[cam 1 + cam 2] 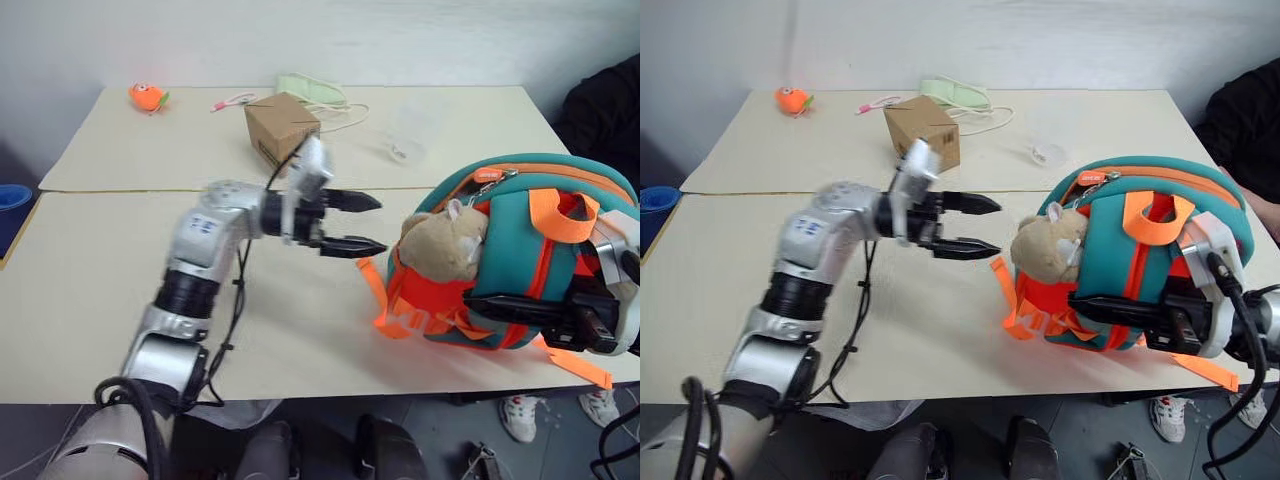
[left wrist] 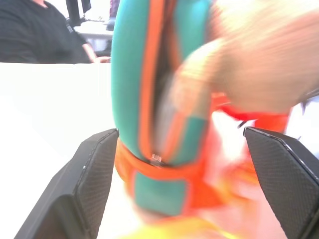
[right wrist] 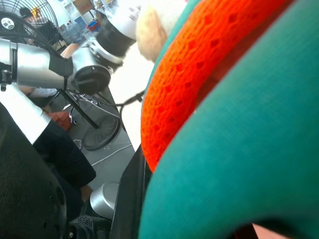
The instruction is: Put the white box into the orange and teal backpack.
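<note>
Orange and teal backpack (image 1: 520, 250) (one) pinched by right fingers (image 1: 520, 308); left fingers (image 1: 355, 225) apart, one cardboard box (image 1: 282, 128) behind.

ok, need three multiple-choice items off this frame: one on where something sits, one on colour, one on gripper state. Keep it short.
1. Where is the brown cardboard box?
A. Behind the left gripper, toward the table's far edge
B. Inside the backpack
C. On the floor

2. What colour is the loop on top of the backpack?
A. Blue
B. Orange
C. White

3. How do the left gripper's fingers stand?
A. Shut on the plush toy
B. Shut on a strap
C. Open, empty

Key: 1 A, it stands beyond the arm; 2 B, the webbing loop is bright orange; 3 C, both fingers are spread short of the plush toy.
</note>
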